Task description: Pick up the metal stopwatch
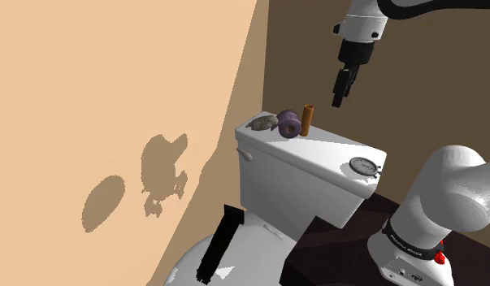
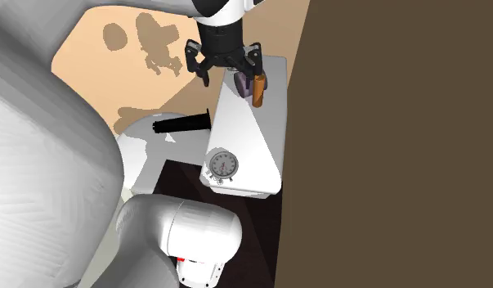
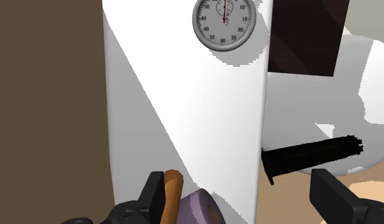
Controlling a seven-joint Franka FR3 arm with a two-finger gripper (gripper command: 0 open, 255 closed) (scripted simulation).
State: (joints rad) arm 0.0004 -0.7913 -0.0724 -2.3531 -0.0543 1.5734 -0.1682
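Going by the shoulder view from left to right: one black bar (image 1: 219,244) is seen lying on the white toilet's closed seat, down below the tank. Nothing bin-like is pictured, so the closest thing to a container is the white tank lid (image 1: 316,150), and four things are carried on it, one of each. At its left end three are bunched up close together: a grey lumpy thing (image 1: 262,123), then a purple ring (image 1: 288,124) stood on edge, then an orange-brown cylinder (image 1: 307,119) stood upright just beside the ring. Above and a bit to the right of that cylinder the end effector (image 1: 340,88) is hung in the air, pointed down. In the wrist view its fingers are shown spread wide, touching none of the things, with the cylinder and ring right by one finger. The stopwatch (image 1: 365,166) is found at the lid's right end, the end nearest the stand, laid flat with its white dial facing up, grey-rimmed, well apart from the other three and from the end effector.
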